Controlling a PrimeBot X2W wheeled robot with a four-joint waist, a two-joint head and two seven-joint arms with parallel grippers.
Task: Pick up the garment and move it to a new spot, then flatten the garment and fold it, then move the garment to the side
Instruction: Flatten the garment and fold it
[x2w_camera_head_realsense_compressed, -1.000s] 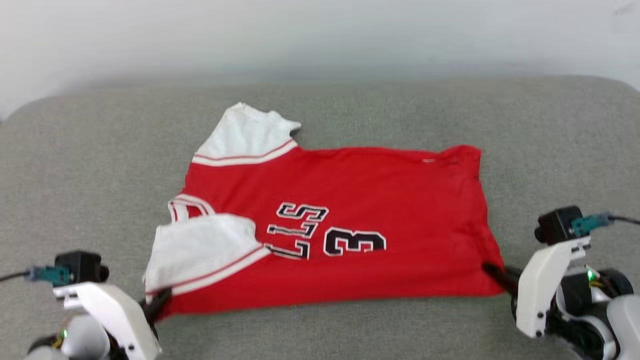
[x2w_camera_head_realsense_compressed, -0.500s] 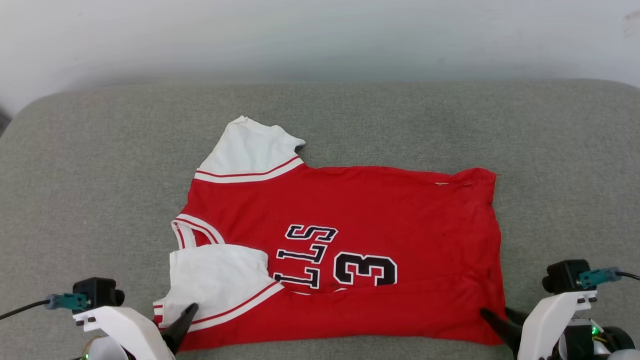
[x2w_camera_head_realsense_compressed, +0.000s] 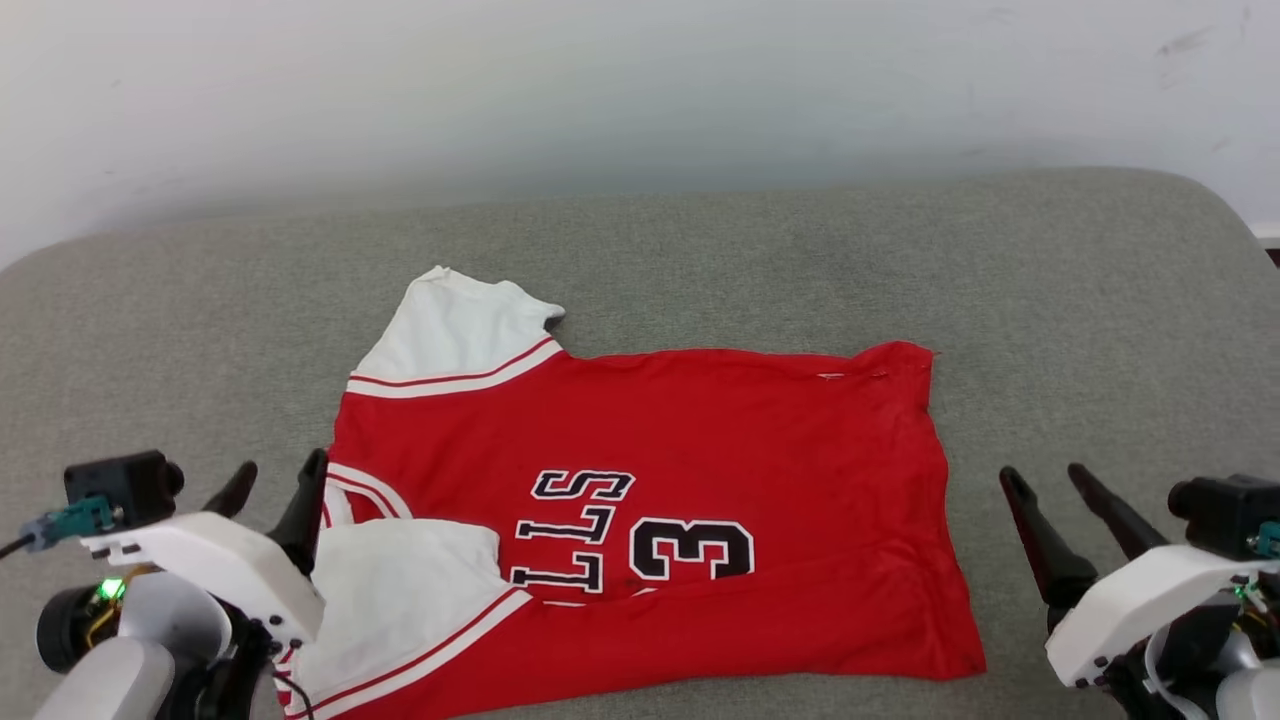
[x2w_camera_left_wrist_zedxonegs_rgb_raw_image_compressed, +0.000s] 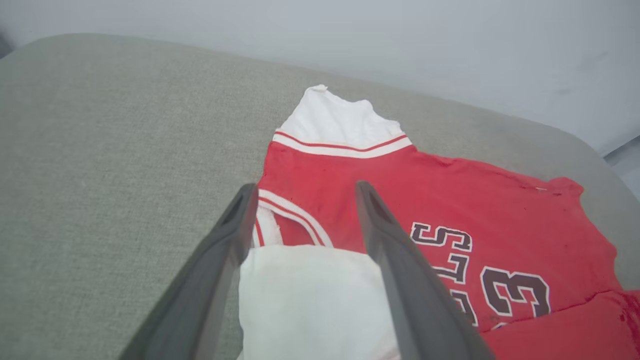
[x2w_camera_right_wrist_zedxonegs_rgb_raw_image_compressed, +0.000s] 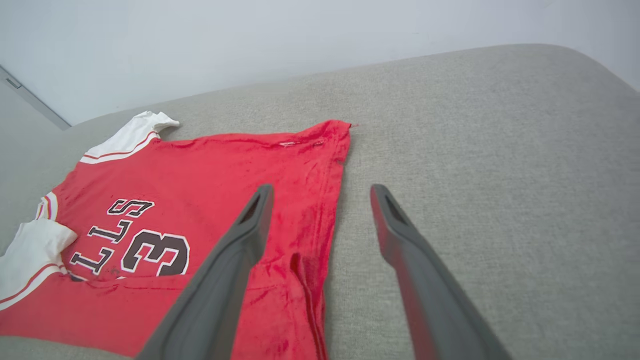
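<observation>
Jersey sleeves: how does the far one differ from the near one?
The far sleeve sticks out past the red body onto the grey cushion; the near sleeve is folded inward over that body. The far sleeve lies well clear of the black letters; the near sleeve reaches them. Both are white with striped trim.

Before us, the red short-sleeved jersey T-shirt (x2w_camera_head_realsense_compressed: 640, 500) lies spread front-up at the middle of the grey fabric-covered padded surface (x2w_camera_head_realsense_compressed: 1050, 300), its collar (x2w_camera_head_realsense_compressed: 345, 490) toward our left and its hem (x2w_camera_head_realsense_compressed: 945, 520) toward our right. Its far white sleeve (x2w_camera_head_realsense_compressed: 450, 325) points toward the pale wall (x2w_camera_head_realsense_compressed: 640, 80) behind; its near white sleeve (x2w_camera_head_realsense_compressed: 400, 590) lies folded over the chest. Our left hand (x2w_camera_head_realsense_compressed: 281, 465) stands at the collar end, our right hand (x2w_camera_head_realsense_compressed: 1043, 473) just beside the hem, over bare surface.
</observation>
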